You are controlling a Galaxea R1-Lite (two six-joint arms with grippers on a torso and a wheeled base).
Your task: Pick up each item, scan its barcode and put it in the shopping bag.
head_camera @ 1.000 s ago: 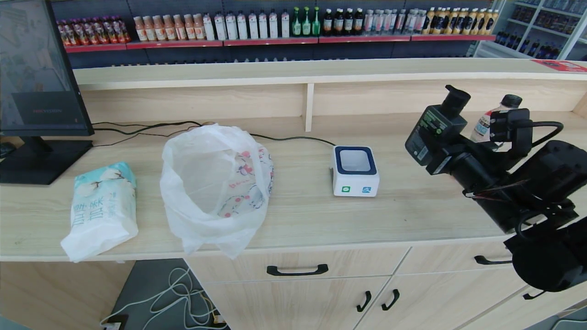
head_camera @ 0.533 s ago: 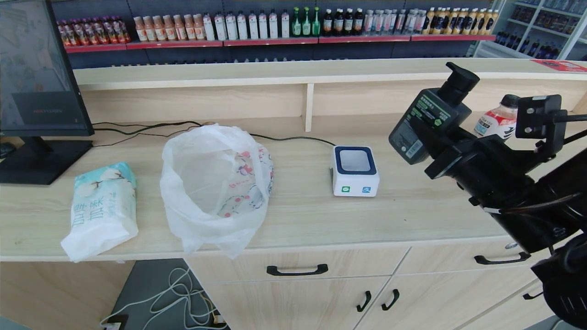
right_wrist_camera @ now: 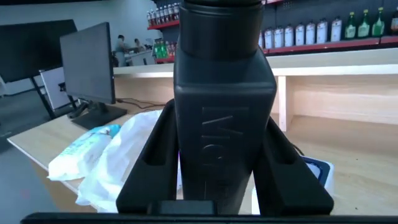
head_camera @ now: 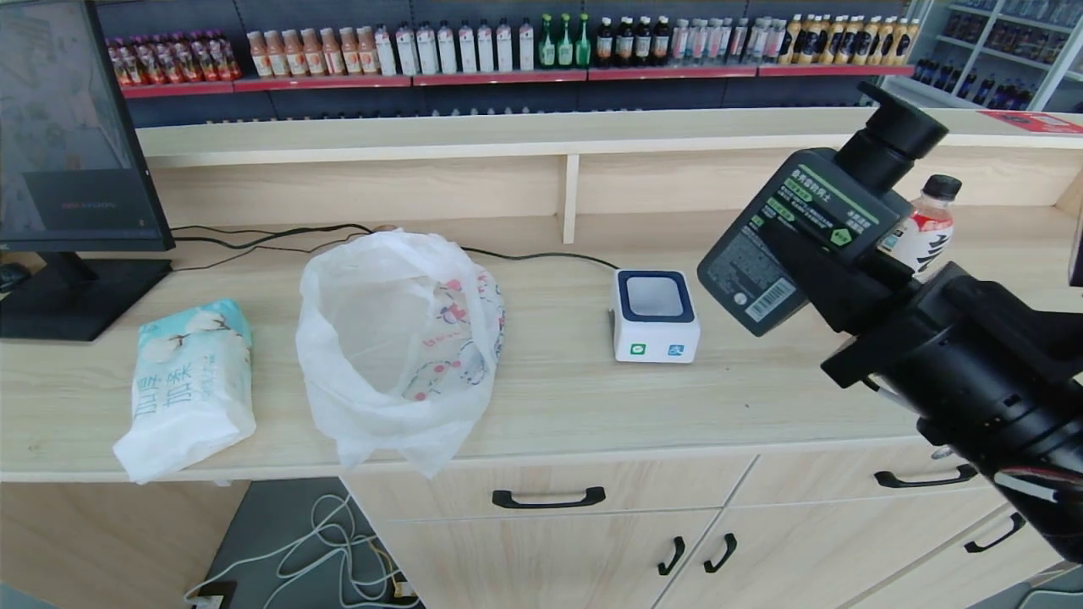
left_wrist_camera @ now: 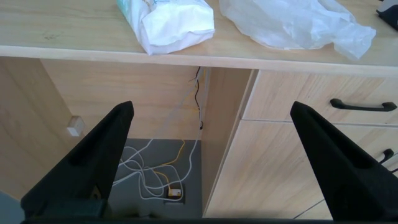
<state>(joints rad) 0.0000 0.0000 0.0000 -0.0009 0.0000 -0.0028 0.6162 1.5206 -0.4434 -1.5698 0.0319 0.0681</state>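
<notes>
My right pincer (right_wrist_camera: 221, 143) is pinching the dark pump bottle (head_camera: 795, 241), holding it tilted in the air just right of the white scanner (head_camera: 656, 315). The shopping bag (head_camera: 389, 338) is sitting open on the counter (head_camera: 592, 397), left of the scanner. My left pincer (left_wrist_camera: 211, 109) is hanging spread wide below the counter edge.

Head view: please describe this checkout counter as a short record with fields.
held item: dark pump bottle, tilted, barcode label facing the camera
holder: right gripper, shut on it
scanner: on counter, left of the held item, not touching it
shopping bag: open, left of scanner
waiting items: tissue pack, drink bottle
left gripper: open, empty, in front of the counter
</notes>
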